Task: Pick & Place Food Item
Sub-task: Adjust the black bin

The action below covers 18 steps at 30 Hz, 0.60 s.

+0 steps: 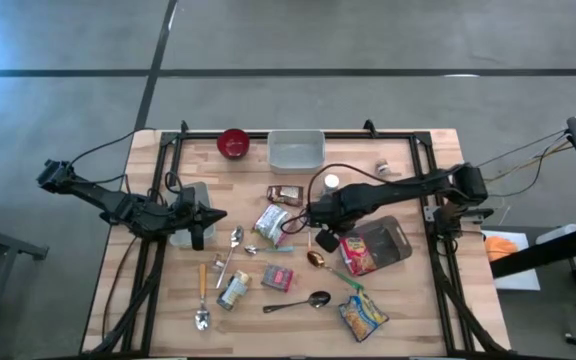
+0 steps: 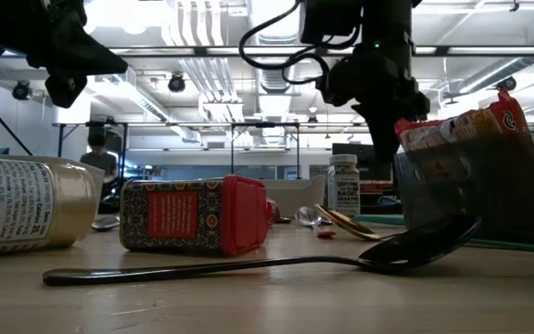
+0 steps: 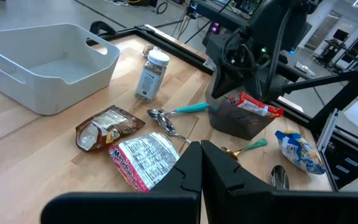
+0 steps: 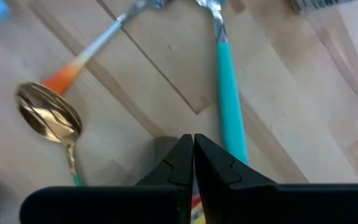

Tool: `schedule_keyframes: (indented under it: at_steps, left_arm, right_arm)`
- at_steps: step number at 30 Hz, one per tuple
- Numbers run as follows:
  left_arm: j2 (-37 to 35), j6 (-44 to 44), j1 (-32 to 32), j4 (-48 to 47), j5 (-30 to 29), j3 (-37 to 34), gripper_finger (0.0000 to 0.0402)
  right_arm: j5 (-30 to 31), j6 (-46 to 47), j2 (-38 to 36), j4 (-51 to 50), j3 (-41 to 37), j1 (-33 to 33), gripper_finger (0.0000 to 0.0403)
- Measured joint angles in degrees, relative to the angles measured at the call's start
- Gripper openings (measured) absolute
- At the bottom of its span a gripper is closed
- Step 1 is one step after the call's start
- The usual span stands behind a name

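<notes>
High view: dark tray (image 1: 396,250) holds a red packet (image 1: 357,254).

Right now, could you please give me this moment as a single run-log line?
left gripper: shut, empty, waiting at table's left | right gripper: shut, empty, above gold spoon and teal-handled spoon | dark container: holds red snack packet

The counter (image 3: 36,134) is pale, matt planked wood with visible grain. Ahead of the left jaws lie a glossy, crinkled foil packet (image 3: 143,160) and a smooth white plastic bin (image 3: 48,65). Beneath the right jaws, a polished gold metal spoon (image 4: 48,121) gleams beside a smooth teal plastic handle (image 4: 230,93).
</notes>
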Motion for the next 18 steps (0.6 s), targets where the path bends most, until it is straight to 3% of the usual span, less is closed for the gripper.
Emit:
schedule_keyframes:
  at_steps: [18]
  left_arm:
    - [0.0,0.2,0.0,-0.2,0.0,0.0,0.0001]
  right_arm:
    - [-11.0,-4.5,-0.1,-2.8,0.5,2.4,0.0012]
